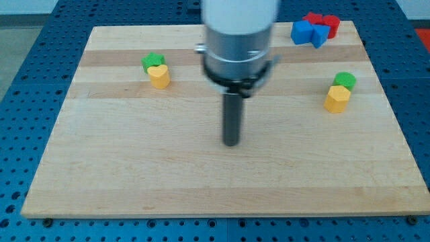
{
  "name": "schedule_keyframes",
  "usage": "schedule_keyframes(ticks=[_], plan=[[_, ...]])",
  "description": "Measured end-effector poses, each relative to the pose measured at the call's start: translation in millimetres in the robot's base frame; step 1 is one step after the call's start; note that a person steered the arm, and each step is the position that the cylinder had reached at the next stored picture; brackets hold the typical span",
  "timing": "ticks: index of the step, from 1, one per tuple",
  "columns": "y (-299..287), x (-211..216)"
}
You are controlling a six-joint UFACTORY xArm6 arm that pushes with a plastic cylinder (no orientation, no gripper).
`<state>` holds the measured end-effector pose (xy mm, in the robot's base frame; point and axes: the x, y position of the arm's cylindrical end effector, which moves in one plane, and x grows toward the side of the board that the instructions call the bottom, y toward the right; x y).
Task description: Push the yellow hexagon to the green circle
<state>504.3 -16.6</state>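
A yellow hexagon (337, 99) lies near the board's right side, touching a green circle (345, 81) just above it. My tip (231, 142) is moving low over the board near the middle, well to the left of that pair and touching no block. Toward the view's upper left, a yellow heart-shaped block (159, 76) sits against a green block (153, 62) whose shape I cannot make out.
Blue blocks (309, 32) and red blocks (322, 23) are clustered at the board's top right corner. The wooden board (134, 168) lies on a blue perforated table (27, 81). The arm's grey body (238, 47) hangs over the board's top middle.
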Motion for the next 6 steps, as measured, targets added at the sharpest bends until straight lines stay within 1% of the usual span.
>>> schedule_keyframes(ticks=[1,2,4,5,6], plan=[[-75,-11],[-106,-11],[-107,-11],[-122,-14],[-163,-32]])
